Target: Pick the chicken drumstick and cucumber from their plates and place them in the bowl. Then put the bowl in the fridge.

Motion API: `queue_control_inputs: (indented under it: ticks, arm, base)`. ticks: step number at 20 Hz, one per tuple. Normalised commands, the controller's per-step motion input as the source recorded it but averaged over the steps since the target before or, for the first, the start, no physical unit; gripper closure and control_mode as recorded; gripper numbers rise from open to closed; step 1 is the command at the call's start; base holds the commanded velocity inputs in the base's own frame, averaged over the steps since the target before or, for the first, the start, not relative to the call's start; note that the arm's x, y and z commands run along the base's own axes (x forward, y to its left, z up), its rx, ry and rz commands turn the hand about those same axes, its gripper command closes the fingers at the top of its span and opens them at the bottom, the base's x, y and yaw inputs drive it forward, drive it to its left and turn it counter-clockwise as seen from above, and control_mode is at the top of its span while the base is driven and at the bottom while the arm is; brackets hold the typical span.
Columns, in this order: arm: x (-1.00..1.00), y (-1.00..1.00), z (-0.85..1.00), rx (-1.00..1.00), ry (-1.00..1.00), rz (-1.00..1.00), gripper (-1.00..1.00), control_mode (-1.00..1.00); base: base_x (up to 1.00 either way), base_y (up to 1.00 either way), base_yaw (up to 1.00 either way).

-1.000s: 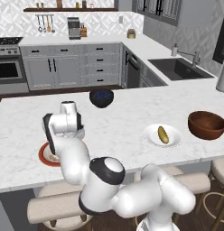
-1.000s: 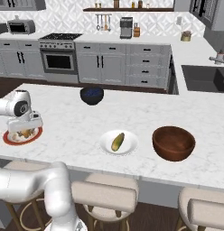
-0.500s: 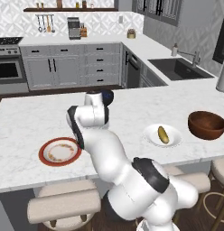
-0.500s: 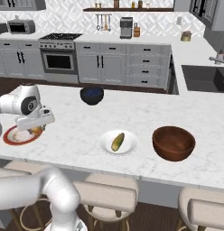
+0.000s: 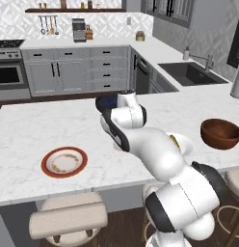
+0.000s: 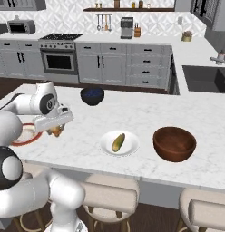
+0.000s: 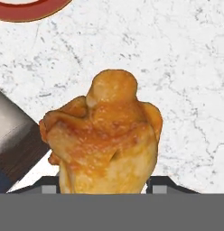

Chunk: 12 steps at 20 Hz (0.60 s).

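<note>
In the hand view the golden-brown chicken drumstick [image 7: 105, 140] sits between my fingertips, with my gripper [image 7: 105, 187] shut on it above the marble counter. From the right base view, the gripper [image 6: 54, 129] holds the drumstick [image 6: 56, 132] just right of the red-rimmed plate [image 6: 19, 140]. That plate [image 5: 64, 162] lies bare. The yellowish-green cucumber [image 6: 118, 142] rests on the white plate [image 6: 130, 147] further right. The reddish-brown wooden bowl [image 6: 174, 143] stands beyond it to the right, and holds nothing. The fridge is out of view.
A small dark blue-black bowl [image 6: 92, 95] sits at the counter's far side. Stools [image 6: 112, 197] line the near edge of the island. Behind are grey cupboards, an oven [image 6: 59, 61] and a sink [image 5: 191, 73].
The arm has swung to the right and carried the drumstick off the red-rimmed plate, which now lies bare. The cucumber and the bowls have not moved.
</note>
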Motion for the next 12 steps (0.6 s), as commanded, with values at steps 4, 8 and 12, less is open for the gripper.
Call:
queue_control_inputs:
  ticks: [4,8,12]
  arm:
    - [-0.04,-1.0,0.33,-0.07,-0.02,0.0,1.0,-1.0]
    - [-0.02,-1.0,0.08,-0.03,0.0,0.0,1.0,-1.0]
    - [-0.12,-1.0,0.03,0.0,0.0,-0.01,1.0,-1.0]
  base:
    - [0.0,0.0,0.0]
    - [0.0,0.0,0.0]
    - [0.0,0.0,0.0]
